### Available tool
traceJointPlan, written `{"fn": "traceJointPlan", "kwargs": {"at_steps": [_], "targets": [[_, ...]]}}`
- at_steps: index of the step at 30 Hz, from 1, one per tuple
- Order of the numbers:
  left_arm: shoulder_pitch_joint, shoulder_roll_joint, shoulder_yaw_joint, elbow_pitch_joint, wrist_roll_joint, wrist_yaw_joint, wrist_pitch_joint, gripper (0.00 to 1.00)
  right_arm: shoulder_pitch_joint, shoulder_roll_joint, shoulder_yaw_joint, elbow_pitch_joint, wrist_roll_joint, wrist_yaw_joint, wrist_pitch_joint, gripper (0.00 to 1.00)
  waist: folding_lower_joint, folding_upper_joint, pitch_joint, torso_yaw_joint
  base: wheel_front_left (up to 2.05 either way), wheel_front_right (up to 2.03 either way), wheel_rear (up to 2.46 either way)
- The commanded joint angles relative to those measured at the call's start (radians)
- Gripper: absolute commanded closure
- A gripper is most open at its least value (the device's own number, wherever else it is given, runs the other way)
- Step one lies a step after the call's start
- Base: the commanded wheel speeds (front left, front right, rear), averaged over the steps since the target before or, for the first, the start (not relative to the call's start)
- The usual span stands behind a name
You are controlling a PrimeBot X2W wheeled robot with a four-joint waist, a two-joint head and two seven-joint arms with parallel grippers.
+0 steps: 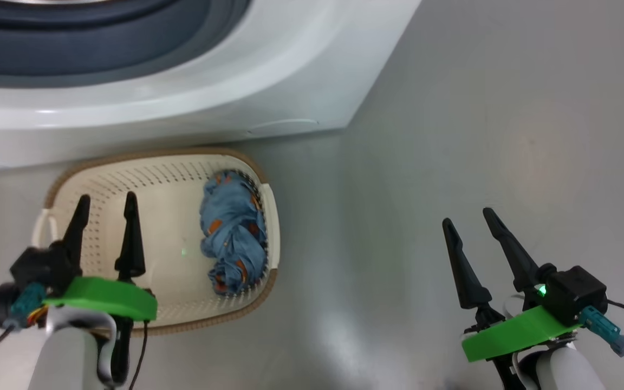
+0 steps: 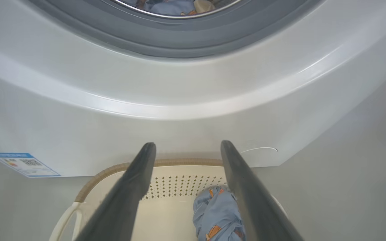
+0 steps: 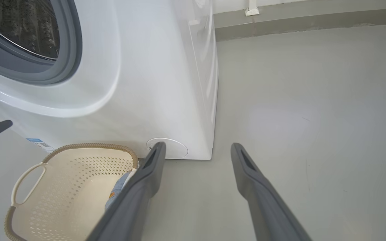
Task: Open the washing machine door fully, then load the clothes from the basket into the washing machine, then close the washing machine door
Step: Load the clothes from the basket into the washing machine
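Note:
The cream basket [image 1: 106, 179] stands on the floor against the white washing machine [image 1: 209, 97]. A light blue garment with orange print [image 1: 233, 233] lies bunched at its right side, also seen as the blue garment [image 2: 214, 214]. My left gripper [image 1: 107, 203] hovers open over the basket's left part, nothing between its fingers. My right gripper [image 1: 469, 216] is open above bare floor, right of the basket [image 3: 62, 187]. The drum opening's grey gasket [image 2: 179, 36] shows, with cloth [image 2: 176, 5] lying inside the drum. The washing machine door is out of view.
Grey floor [image 1: 453, 135] spreads to the right of the machine. A blue label [image 2: 23, 164] and a round white cap [image 3: 174, 149] sit low on the machine's front. A wall skirting [image 3: 297, 20] runs along the far side.

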Motion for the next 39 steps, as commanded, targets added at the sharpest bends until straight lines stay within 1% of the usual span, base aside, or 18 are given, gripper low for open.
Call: {"fn": "traceJointPlan", "kwargs": {"at_steps": [1,8,16,20,26,34,39], "targets": [[-0.026,0.025,0.021,0.012,0.006,-0.003,-0.006,0.0,-0.009,0.004,0.031,-0.026,-0.016,0.002,-0.012,0.0,0.0,0.0,0.096,-0.058,0.0,0.0,0.0],[-0.166,0.054,-0.016,0.241,-0.033,-0.01,-0.006,0.0,-0.034,0.004,0.046,-0.044,0.004,0.002,-0.012,0.0,0.0,0.0,0.176,-0.091,0.0,0.0,0.0],[-0.312,0.105,-0.154,0.466,-0.121,-0.011,-0.006,0.0,-0.052,0.005,0.06,-0.053,0.019,0.002,-0.012,0.0,0.0,0.0,0.253,-0.117,0.0,0.0,0.0],[-0.369,0.111,-0.199,0.558,-0.191,-0.011,0.006,0.0,-0.055,0.005,0.068,-0.056,0.026,0.002,-0.012,0.0,0.0,0.0,0.283,-0.124,0.0,0.0,0.0],[-0.441,0.13,-0.273,0.654,-0.274,-0.011,0.038,0.0,-0.054,0.005,0.082,-0.061,0.036,0.002,-0.012,0.0,0.0,0.0,0.32,-0.142,0.0,0.0,0.0],[-0.52,0.151,-0.369,0.745,-0.369,-0.011,0.105,0.0,-0.042,0.005,0.088,-0.065,0.047,0.002,-0.012,0.0,0.0,0.0,0.365,-0.164,0.0,0.0,0.0],[-0.558,0.16,-0.393,0.794,-0.4,-0.011,0.114,0.0,-0.034,0.005,0.093,-0.067,0.051,0.002,-0.012,0.0,0.0,0.0,0.38,-0.174,0.0,0.0,0.0]]}}
